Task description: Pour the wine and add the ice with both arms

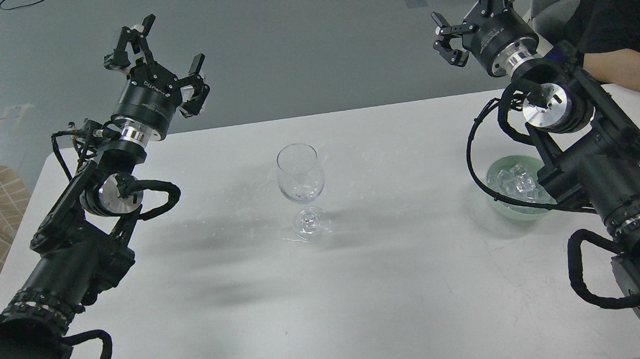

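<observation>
The ice (514, 180) lay near-side and below the right end effector (474, 14), empty with fingers spread; the left end effector (156, 58), likewise spread, hung far off.

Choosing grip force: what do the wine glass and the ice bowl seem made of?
Wine glass: clear glass, likely; the table shows through, with bright glints. Ice bowl: pale green, slightly translucent, smooth; frosted glass or plastic, cannot tell which.
</observation>
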Controlling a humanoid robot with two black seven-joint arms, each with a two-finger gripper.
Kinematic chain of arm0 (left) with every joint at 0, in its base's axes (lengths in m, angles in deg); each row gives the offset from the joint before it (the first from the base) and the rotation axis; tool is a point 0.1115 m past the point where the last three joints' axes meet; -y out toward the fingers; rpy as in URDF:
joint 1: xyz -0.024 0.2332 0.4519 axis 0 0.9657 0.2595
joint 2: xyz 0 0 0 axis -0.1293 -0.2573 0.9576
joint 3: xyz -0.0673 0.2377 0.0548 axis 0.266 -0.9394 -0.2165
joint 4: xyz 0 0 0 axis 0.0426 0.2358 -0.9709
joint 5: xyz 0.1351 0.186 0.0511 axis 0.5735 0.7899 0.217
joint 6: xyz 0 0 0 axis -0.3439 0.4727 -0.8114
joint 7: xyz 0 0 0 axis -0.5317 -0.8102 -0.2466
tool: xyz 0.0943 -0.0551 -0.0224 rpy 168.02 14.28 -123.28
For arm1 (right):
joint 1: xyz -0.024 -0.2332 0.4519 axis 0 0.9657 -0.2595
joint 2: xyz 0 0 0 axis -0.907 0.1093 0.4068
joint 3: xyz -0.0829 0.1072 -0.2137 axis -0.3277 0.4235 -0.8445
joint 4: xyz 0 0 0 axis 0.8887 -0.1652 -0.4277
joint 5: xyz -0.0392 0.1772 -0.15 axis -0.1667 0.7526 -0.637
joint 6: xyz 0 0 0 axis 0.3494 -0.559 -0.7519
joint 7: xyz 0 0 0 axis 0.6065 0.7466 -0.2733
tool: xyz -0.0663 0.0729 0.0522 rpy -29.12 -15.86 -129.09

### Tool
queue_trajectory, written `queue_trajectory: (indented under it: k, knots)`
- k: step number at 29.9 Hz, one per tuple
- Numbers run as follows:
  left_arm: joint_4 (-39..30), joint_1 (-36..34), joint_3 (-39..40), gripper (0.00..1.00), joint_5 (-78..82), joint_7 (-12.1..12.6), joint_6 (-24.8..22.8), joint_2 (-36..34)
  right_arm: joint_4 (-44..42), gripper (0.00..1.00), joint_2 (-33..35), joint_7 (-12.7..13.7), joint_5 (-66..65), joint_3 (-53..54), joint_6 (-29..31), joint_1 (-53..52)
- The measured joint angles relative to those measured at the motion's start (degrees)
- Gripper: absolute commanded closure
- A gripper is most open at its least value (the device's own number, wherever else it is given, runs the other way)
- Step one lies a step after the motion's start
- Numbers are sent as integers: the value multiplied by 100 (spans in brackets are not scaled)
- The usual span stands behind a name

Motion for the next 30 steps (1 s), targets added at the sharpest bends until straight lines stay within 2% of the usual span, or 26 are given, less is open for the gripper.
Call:
queue_trajectory:
  k: [23,30]
  knots:
    - [-35,23,11,2,-1,-6,70,81,18,0,-52,-3,-4,-7,3,69]
    - [-50,-1,26,2,-6,-144,328,131,18,0,-55,-3,-6,-7,-33,79]
